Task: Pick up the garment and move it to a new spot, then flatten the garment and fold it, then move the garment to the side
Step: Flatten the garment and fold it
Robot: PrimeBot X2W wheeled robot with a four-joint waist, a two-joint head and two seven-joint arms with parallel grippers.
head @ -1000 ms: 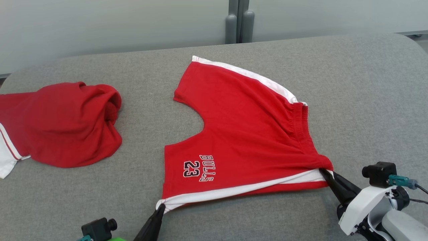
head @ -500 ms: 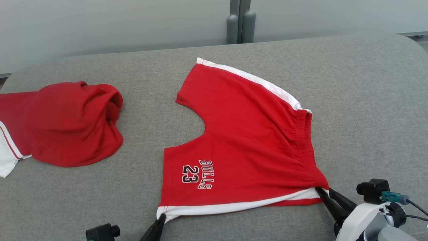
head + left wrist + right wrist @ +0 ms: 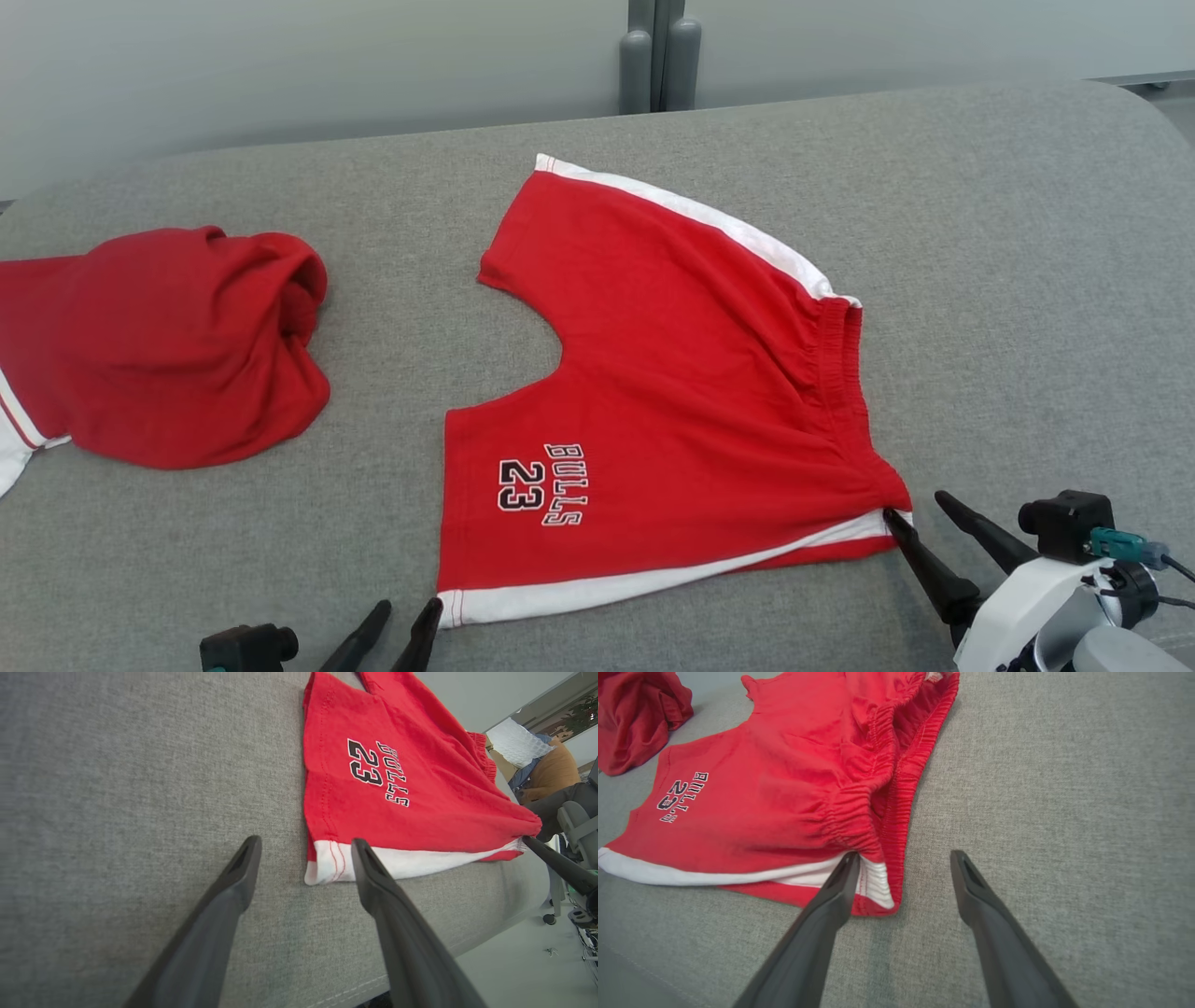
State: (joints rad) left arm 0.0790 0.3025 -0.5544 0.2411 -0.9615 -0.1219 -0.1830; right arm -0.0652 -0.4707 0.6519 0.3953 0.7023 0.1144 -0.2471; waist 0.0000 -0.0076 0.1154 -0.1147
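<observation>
Red shorts (image 3: pixel 672 373) with white side stripes and a "BULLS 23" print lie spread flat on the grey table (image 3: pixel 1008 280). The same shorts (image 3: pixel 397 779) fill the upper right of the left wrist view, and their elastic waistband (image 3: pixel 859 793) runs down the right wrist view. My left gripper (image 3: pixel 408 614) stands open at the near hem corner, holding nothing. Its fingers (image 3: pixel 243 868) straddle bare table beside the white hem. My right gripper (image 3: pixel 921 504) is open at the waistband's near corner, one finger (image 3: pixel 840 882) touching the fabric edge.
A second red garment (image 3: pixel 177 345) lies crumpled in a heap at the table's left. A grey post (image 3: pixel 653 56) stands behind the far edge. Bare table stretches to the right of the shorts (image 3: pixel 1064 788).
Both grippers have opened and let go of the shorts' near corners. The near edge of the shorts has dropped flat onto the table. The head camera shifted slightly.
</observation>
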